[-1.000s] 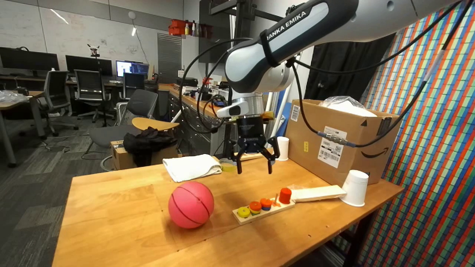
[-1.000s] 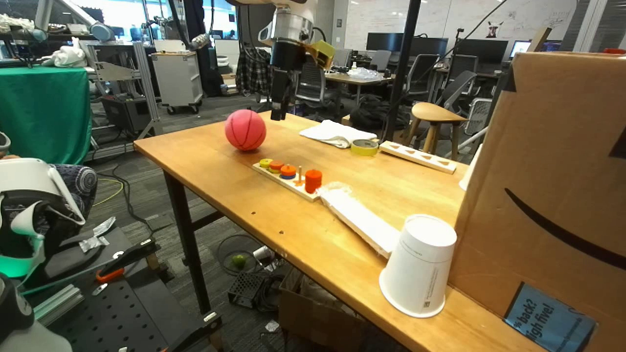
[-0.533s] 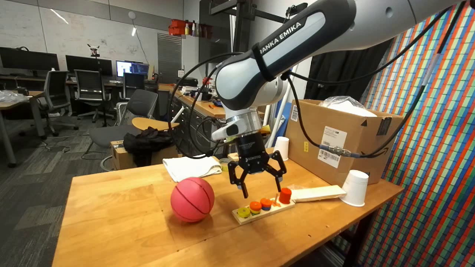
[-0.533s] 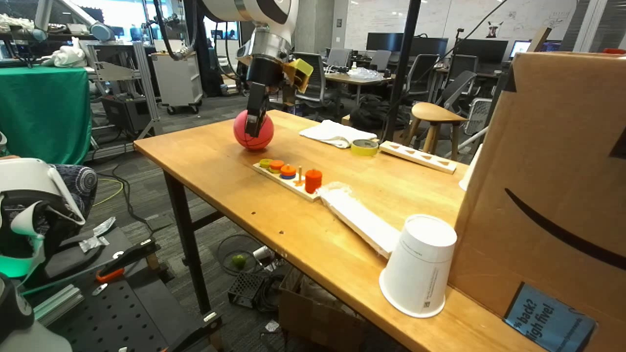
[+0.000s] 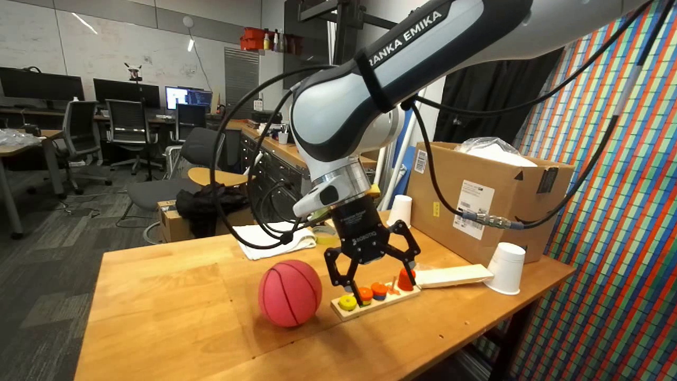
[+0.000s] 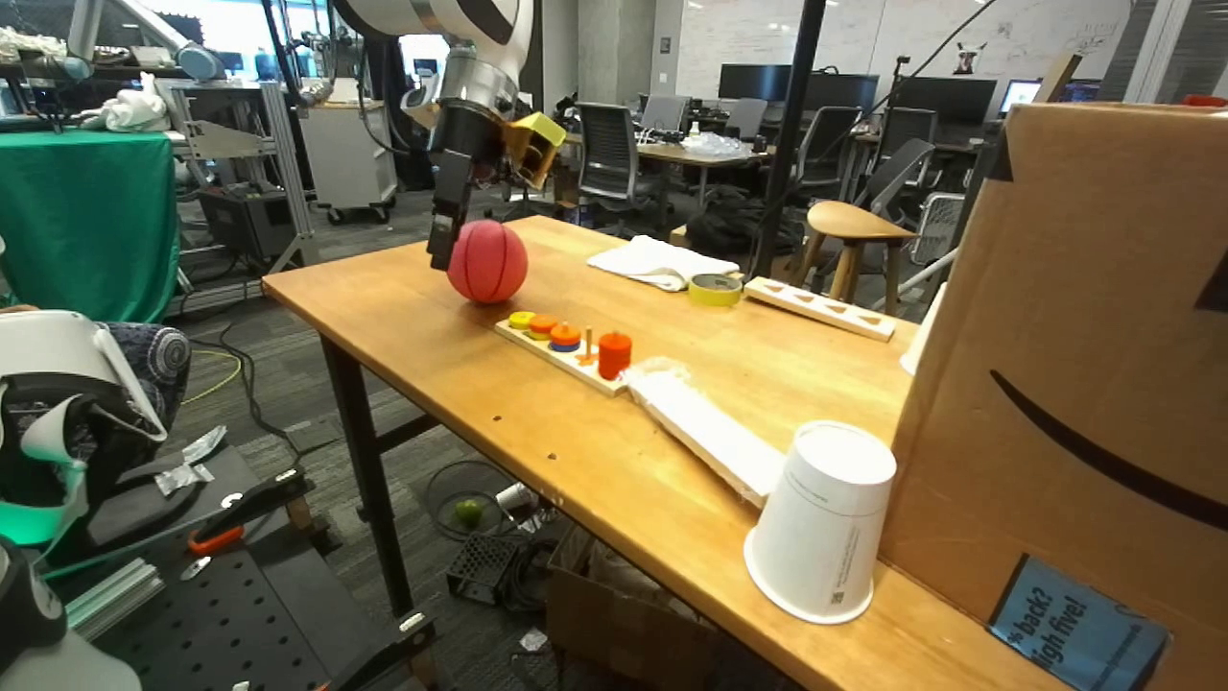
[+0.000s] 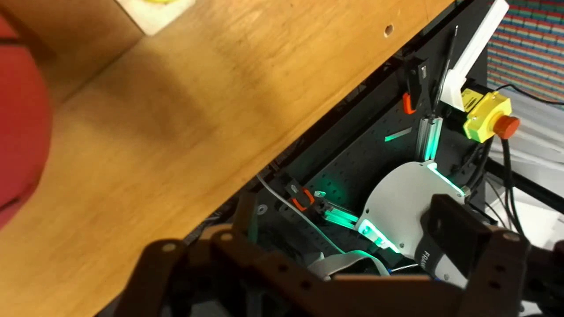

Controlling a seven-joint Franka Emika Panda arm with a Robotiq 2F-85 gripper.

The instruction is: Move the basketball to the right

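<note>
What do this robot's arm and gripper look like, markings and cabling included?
The arm is white and pale grey with dark panels, EMIKA lettering, a black strap and looping black cables. Past a silver band, the gripper is black, with two jointed fingers and ROBOTIQ lettering. A yellow block juts out beside it.

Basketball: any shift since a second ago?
Yes. In an exterior view, the basketball has moved toward picture right, closer to the unmoved wooden peg board; a narrow gap between them still shows there.
</note>
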